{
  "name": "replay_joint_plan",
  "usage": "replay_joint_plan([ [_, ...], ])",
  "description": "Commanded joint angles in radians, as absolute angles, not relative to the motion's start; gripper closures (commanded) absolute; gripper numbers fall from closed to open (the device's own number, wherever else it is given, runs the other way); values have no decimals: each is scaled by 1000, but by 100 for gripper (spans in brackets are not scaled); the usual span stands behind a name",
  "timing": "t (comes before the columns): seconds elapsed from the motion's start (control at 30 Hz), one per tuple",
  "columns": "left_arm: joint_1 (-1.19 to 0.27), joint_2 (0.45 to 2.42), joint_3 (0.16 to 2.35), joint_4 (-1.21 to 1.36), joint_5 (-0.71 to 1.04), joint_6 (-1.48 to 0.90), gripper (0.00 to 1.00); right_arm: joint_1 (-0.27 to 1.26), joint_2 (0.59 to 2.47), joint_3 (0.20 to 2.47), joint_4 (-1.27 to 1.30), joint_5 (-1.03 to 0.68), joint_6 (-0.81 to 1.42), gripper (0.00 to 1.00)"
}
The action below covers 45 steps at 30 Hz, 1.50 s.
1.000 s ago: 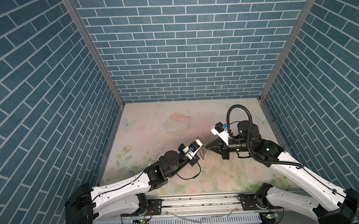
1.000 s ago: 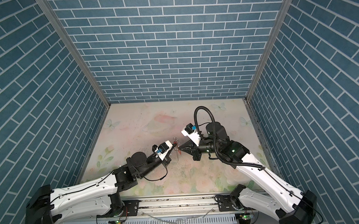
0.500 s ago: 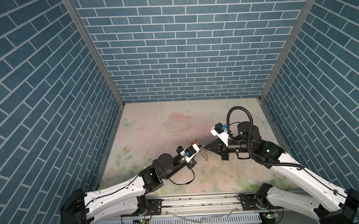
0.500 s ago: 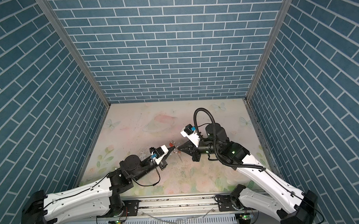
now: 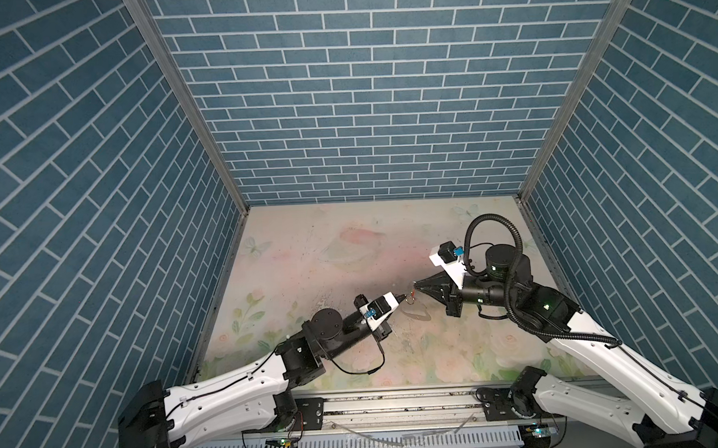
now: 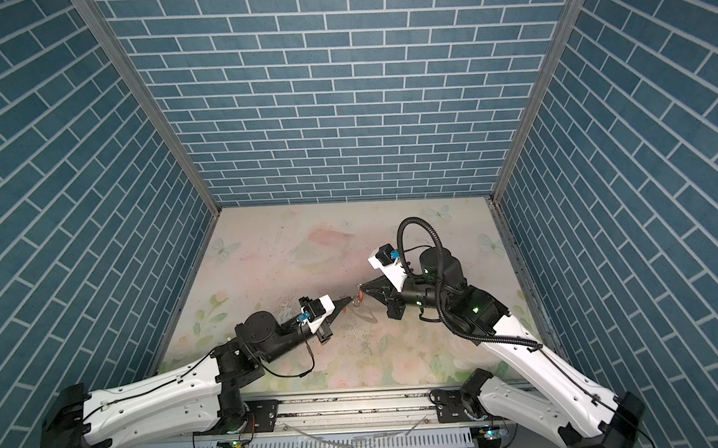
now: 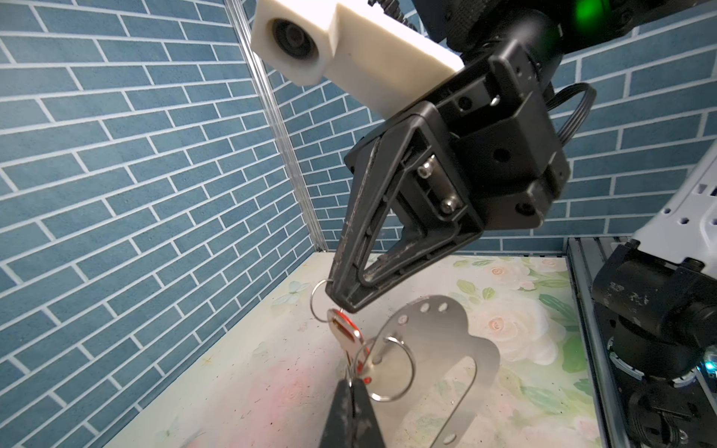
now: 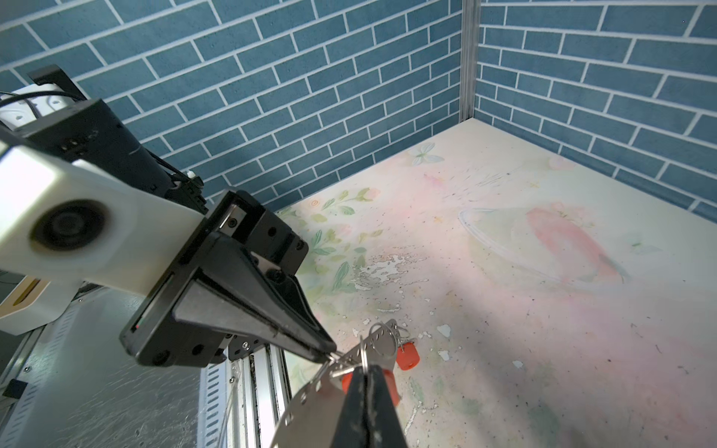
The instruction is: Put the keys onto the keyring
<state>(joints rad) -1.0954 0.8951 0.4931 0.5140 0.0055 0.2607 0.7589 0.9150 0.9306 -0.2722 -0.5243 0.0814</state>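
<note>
Left tool, jaws fully closed, pinches the ring of the keyring; right tool, closed as well, grips the keys at the top. Both arms stretch toward the middle of the bench, tips almost touching. Silver keyring hangs tilted just beside the keys, above the bench.

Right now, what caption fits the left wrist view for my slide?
Right gripper pinches a small ring, left gripper grips the ring of the flat metal keyring just behind them.
</note>
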Motion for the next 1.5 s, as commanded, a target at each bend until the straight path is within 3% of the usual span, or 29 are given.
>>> replay_joint_plan([
  [0.0,-1097,871,480,537,36,275,100,752,898,919,-262,-460,88,100],
  [0.27,-1076,818,529,347,195,354,100,732,923,1003,-345,-466,53,100],
  [0.5,-887,823,588,281,460,331,100,732,944,988,-371,-505,34,100],
  [0.73,-695,993,705,303,732,261,100,731,967,968,-314,-402,100,100],
  [0.87,-644,1112,814,268,780,252,100,732,1001,950,-227,-397,168,100],
  [1.03,-565,1246,882,397,940,130,100,732,1030,936,-169,-334,208,100],
  [1.17,-514,1328,907,530,1001,27,100,732,1039,917,-93,-356,249,100],
  [1.47,-508,1363,940,540,1021,23,100,732,1058,931,-93,-309,252,100],
])
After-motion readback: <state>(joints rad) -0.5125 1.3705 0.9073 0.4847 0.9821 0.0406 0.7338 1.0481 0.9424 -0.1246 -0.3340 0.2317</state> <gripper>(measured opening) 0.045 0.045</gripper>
